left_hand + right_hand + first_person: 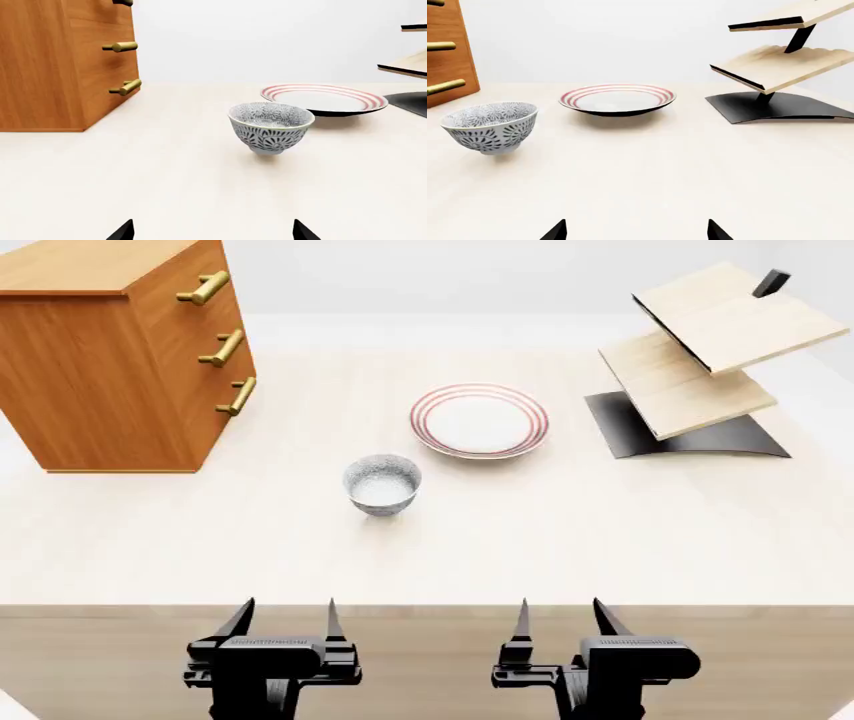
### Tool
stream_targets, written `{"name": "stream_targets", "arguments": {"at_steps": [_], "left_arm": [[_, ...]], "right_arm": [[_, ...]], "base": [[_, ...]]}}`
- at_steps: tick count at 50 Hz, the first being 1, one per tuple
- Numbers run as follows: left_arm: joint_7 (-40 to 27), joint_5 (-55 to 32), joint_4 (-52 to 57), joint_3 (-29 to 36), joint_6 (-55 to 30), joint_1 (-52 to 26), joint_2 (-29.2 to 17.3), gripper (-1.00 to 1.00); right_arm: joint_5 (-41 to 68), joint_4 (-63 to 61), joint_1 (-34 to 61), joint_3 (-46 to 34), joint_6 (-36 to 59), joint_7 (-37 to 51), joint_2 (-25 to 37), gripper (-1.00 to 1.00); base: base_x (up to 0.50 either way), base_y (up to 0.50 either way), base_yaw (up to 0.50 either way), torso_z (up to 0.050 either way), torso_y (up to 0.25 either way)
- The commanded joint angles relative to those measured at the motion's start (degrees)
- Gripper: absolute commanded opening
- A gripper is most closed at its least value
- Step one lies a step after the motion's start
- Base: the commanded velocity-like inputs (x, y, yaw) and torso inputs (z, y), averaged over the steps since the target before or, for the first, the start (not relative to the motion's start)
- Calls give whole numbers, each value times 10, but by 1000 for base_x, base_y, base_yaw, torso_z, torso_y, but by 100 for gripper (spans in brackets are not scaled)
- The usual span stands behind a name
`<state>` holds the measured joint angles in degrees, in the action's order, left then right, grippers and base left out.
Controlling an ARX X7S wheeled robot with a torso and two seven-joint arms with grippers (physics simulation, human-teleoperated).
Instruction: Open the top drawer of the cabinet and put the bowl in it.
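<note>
Fingers apart on left gripper (284, 612), right gripper (559, 612) | pale tabletop (441, 540) | bowl (382, 483) upright | white backdrop

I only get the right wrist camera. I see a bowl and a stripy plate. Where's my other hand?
Observer: The left gripper hangs at the table's near edge, open and empty, with the bowl ahead of it.
Operator: Is the top drawer open? I just see bits of handles.
Observer: No. The top drawer sits flush in the cabinet, shut.
Operator: Is there stuff in the bowl?
Observer: From above, its inside looks white with nothing in it.
</note>
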<state>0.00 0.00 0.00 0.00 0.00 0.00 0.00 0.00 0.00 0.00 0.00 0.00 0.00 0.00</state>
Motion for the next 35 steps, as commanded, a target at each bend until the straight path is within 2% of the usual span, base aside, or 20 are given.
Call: {"name": "stream_targets", "arguments": {"at_steps": [1, 19, 26, 30, 35], "left_arm": [[-10, -10, 4, 10, -2, 1, -9, 100], [-39, -37, 92, 26, -31, 18, -43, 100], [-44, -35, 153, 30, -74, 10, -62, 100], [-43, -37, 208, 30, -132, -13, -76, 100], [-42, -47, 251, 25, -189, -47, -88, 100]], "right_arm": [[3, -3, -1, -13, 2, 13, 9, 100], [18, -117, -34, -34, 52, 49, 43, 100], [11, -179, -34, -33, 94, 61, 58, 100], [13, -220, -23, -30, 134, 62, 68, 100], [12, -252, -10, -33, 167, 64, 77, 100]], "base": [[0, 0, 0, 0, 0], [0, 0, 0, 0, 0], [0, 0, 0, 0, 0], [0, 0, 0, 0, 0], [0, 0, 0, 40, 0]]}}
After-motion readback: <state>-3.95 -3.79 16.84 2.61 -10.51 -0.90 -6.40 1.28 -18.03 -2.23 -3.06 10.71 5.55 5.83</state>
